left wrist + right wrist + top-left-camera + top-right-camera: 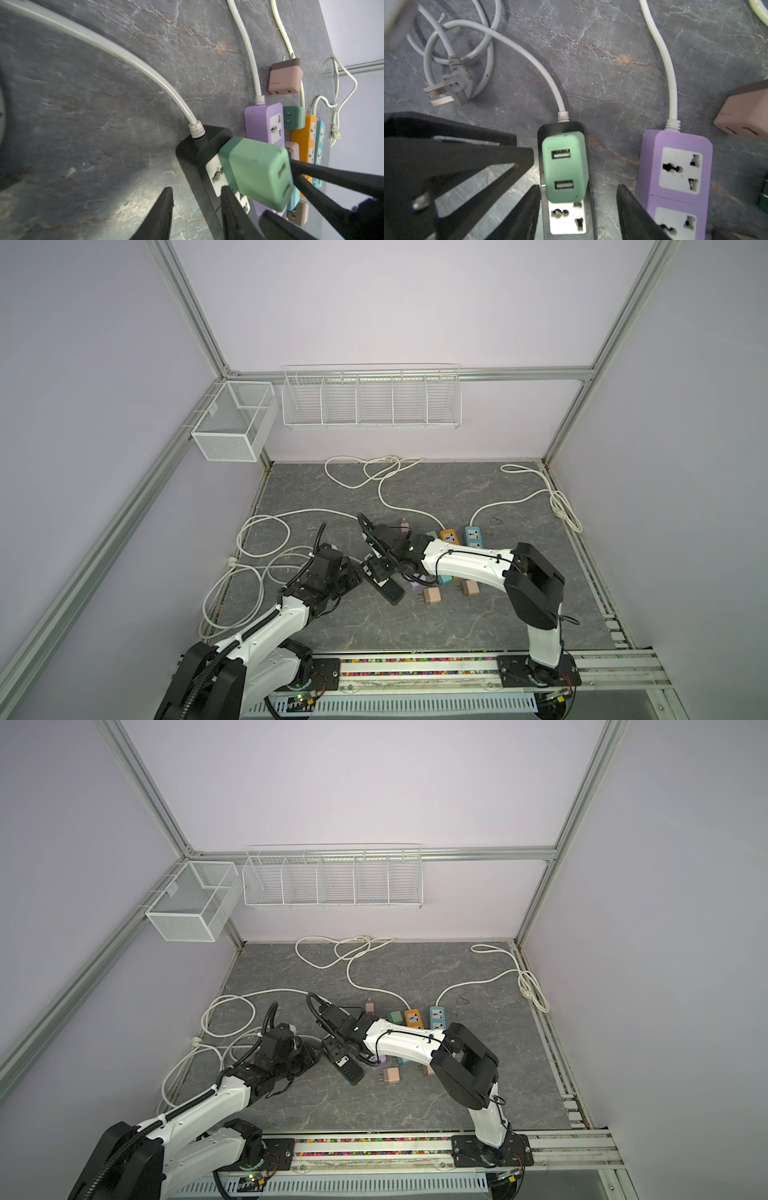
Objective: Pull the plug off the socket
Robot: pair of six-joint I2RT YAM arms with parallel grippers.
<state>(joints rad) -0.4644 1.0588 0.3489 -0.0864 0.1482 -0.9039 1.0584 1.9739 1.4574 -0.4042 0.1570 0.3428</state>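
A green plug [563,166] with two USB ports sits in the end socket of a black power strip [560,125], also seen in the left wrist view as plug [257,172] and strip [187,153]. My right gripper [578,186] hovers above them, open. One of its fingers is at the strip's edge and the other stands well clear of the plug. My left gripper [196,188] is open with its jaws partly apart. One finger lies over the strip's top face and the other over bare table. In both top views the grippers meet over the plug [368,561] [328,1042].
A purple strip [675,166] lies right beside the black one, with orange [450,536] and blue [473,534] strips behind. Loose pink adapters [432,595] lie near the front. White cords [266,531] loop at the left and back. A grey wall plug [454,83] lies near the left arm.
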